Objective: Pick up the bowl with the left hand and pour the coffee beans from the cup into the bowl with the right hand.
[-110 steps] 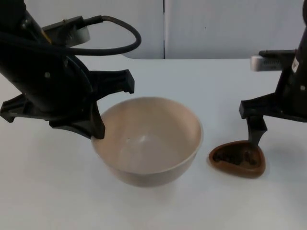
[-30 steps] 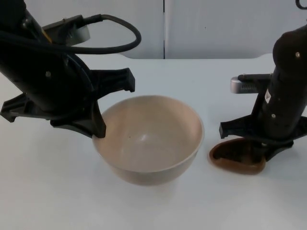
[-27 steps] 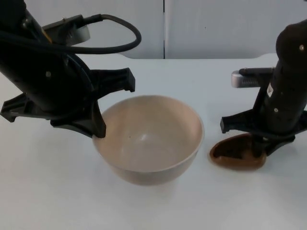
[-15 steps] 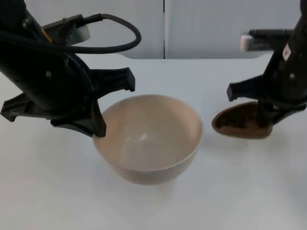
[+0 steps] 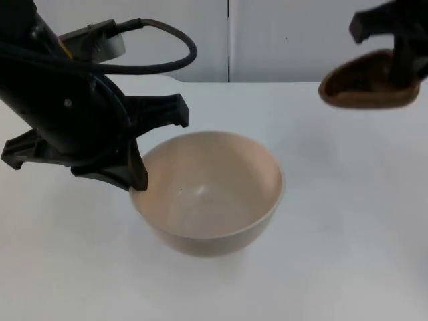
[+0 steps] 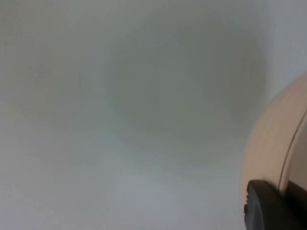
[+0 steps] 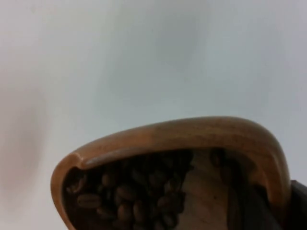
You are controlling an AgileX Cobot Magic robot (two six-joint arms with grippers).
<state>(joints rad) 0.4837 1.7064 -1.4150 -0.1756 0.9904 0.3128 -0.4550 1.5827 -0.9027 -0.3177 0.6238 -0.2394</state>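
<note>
A cream bowl [image 5: 207,194] sits at the table's middle, and my left gripper [image 5: 137,184] is shut on its left rim. The bowl's outer wall [image 6: 268,148] curves beside a black fingertip [image 6: 268,206] in the left wrist view. My right gripper [image 5: 401,63] is shut on the rim of a brown wooden cup [image 5: 364,83], which hangs high above the table at the far right, to the right of the bowl. In the right wrist view the cup [image 7: 182,139] holds dark coffee beans [image 7: 129,191].
The white table top [image 5: 334,221] spreads around the bowl. A grey partition wall [image 5: 281,40] closes the far side.
My right gripper has lifted the cup from the table beside the bowl up and back to the far right. The left arm and the bowl have stayed in place.
</note>
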